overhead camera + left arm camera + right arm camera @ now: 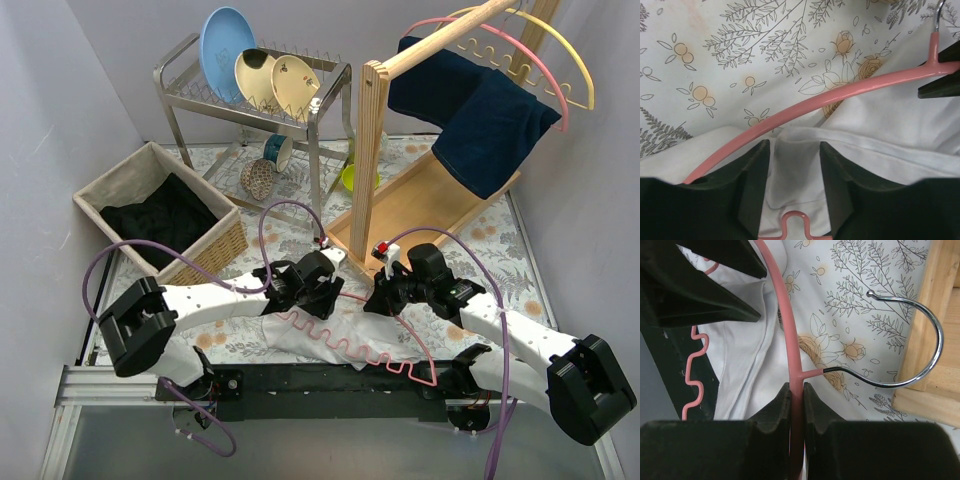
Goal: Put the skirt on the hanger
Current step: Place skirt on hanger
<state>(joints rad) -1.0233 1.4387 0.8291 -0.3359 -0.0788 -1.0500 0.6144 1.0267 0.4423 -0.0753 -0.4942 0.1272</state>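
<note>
On floral cloth, right tool clamps curved hanger, left tool gapes over skirt.

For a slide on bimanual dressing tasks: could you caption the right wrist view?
Right fingers pinch the pink hanger near its chrome hook, white skirt lying on the floral tablecloth.

Glossy pink plastic hanger (shiny metal hook); matt white cloth skirt.
</note>
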